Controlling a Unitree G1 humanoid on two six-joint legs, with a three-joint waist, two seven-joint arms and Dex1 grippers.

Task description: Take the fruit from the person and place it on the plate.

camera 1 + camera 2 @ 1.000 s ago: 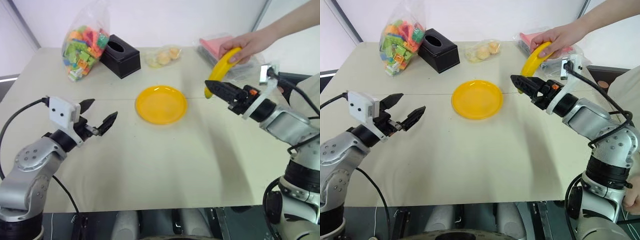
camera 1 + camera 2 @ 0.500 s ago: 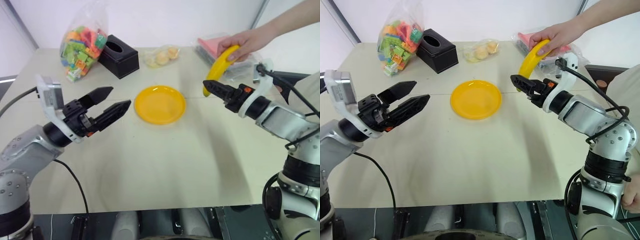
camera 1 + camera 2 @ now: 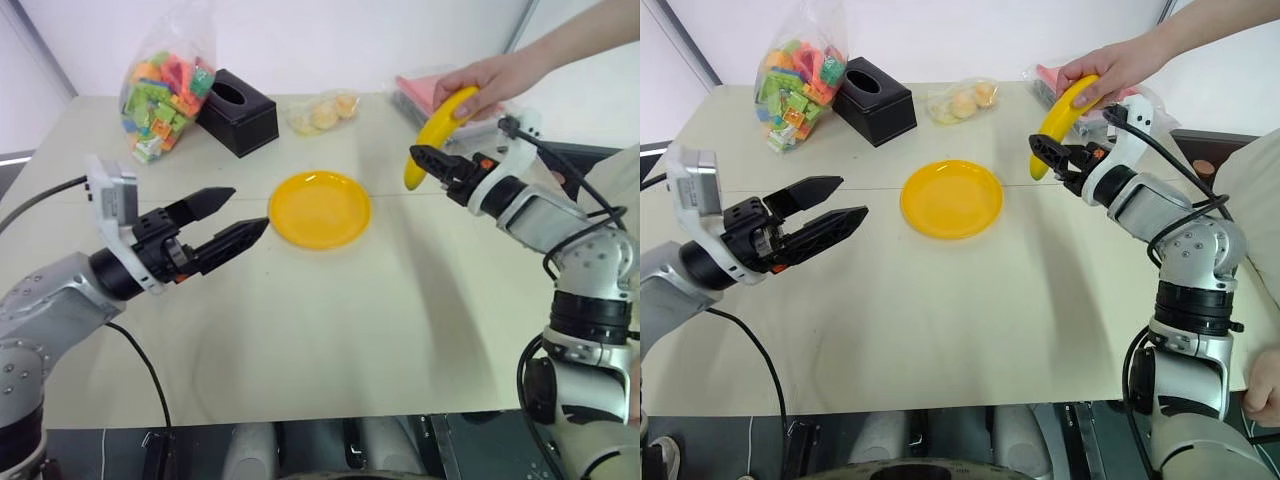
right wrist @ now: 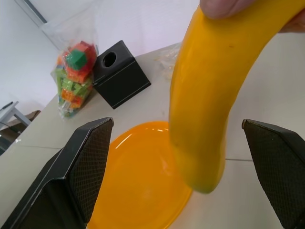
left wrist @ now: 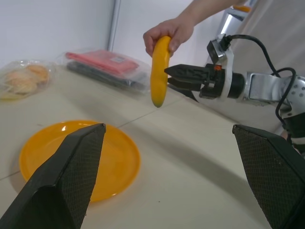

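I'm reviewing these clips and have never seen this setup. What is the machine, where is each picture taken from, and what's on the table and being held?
It is a two-armed robot. Two pictures come from cameras on its head, looking down over a table; the other two come from cameras on each wrist, looking along the fingers. On the table lie a yellow plate, a black box, a bag of coloured blocks, a small bag of round pale items and flat packets. A person's hand holds out a banana. The right gripper, open, is at the banana but has not closed on it. The left gripper is open, holding nothing.
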